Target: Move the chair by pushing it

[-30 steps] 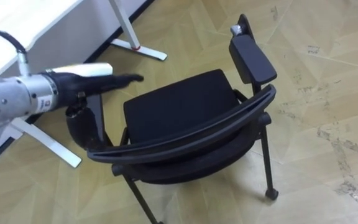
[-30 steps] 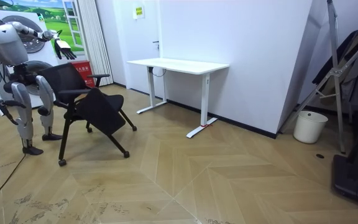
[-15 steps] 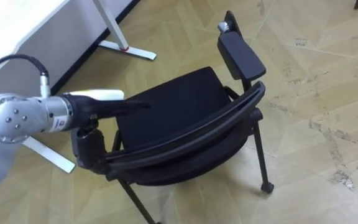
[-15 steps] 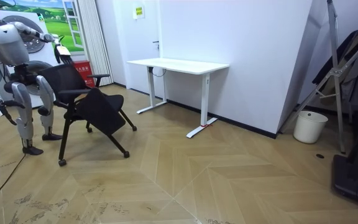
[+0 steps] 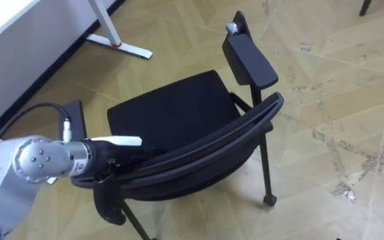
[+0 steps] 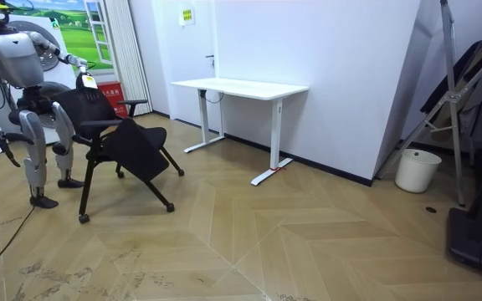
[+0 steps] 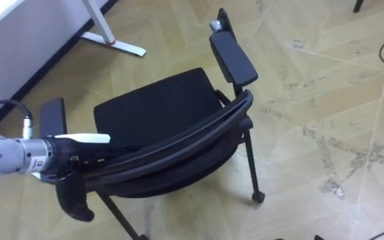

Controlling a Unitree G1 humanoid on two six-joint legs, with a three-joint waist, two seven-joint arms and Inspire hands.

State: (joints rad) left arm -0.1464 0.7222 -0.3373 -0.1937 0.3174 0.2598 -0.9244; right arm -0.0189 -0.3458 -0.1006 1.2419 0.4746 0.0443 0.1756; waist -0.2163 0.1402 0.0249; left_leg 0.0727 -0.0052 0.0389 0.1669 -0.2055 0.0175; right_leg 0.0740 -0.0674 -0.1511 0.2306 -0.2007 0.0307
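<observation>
Chair (image 5: 172, 120): black padded seat, curved backrest; left hand (image 5: 113, 155) atop rim, grip indiscernible.

Seat of the chair (image 5: 172, 113): matt black cloth, fine and even. Its curved back rim (image 5: 245, 125): smooth black plastic with a faint sheen. The armrest pad (image 5: 249, 59) is matt and smooth, with a small bright metal fitting (image 5: 232, 28) at its far end, upper centre of the frame. Chair legs (image 5: 265, 167): thin black tube, satin finish. The floor (image 5: 339, 73) is herringbone wood, low gloss, with whitish scuffed patches at right. The desk (image 6: 241, 86) has a smooth white top and white painted legs. Covering of the left hand (image 5: 105, 155): dark, matt.
</observation>
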